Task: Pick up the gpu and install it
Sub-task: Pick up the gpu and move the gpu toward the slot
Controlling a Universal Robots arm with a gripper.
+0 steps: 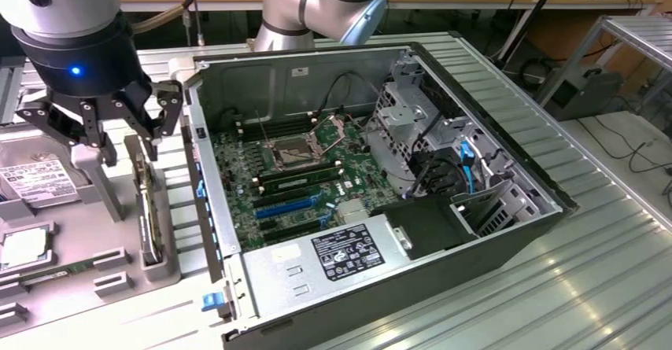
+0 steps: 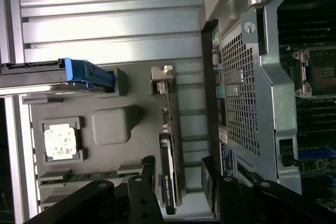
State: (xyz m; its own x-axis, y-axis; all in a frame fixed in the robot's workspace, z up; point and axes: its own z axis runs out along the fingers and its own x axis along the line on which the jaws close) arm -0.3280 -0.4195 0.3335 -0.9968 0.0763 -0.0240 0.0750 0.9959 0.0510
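hovering over the grey tray (image 1: pixel 105 232) at the exterior view's left, claw (image 1: pixel 128 152) pointing down. claw is spread wide, nothing pinched in it.

gpu (image 1: pixel 147 216): stands on its edge in a slot of the tray, just beside the open computer case (image 1: pixel 504 130). not installed; it sits in its slot.

wrist view: gpu (image 2: pixel 170 145) seen edge-on, green board with the black cooler on one face and the silver bracket at the far end. my claw (image 2: pixel 177 160) straddles the cooler end, one finger on each side of the card, a gap showing on both sides. cannot tell whether the tips have reached the card's upper edge.

other parts on the tray:
- hard drive (image 1: pixel 37 181) with a white label, further toward the exterior view's left.
- square processor chip (image 2: pixel 59 141) in its own recess.
- memory stick (image 2: pixel 79 177), long and narrow, lying flat near the chip.

case lies on its side on the ribbed metal surface (image 1: pixel 588 287), side panel off, motherboard (image 1: pixel 304 161) exposed, blue expansion slots visible near the power supply.
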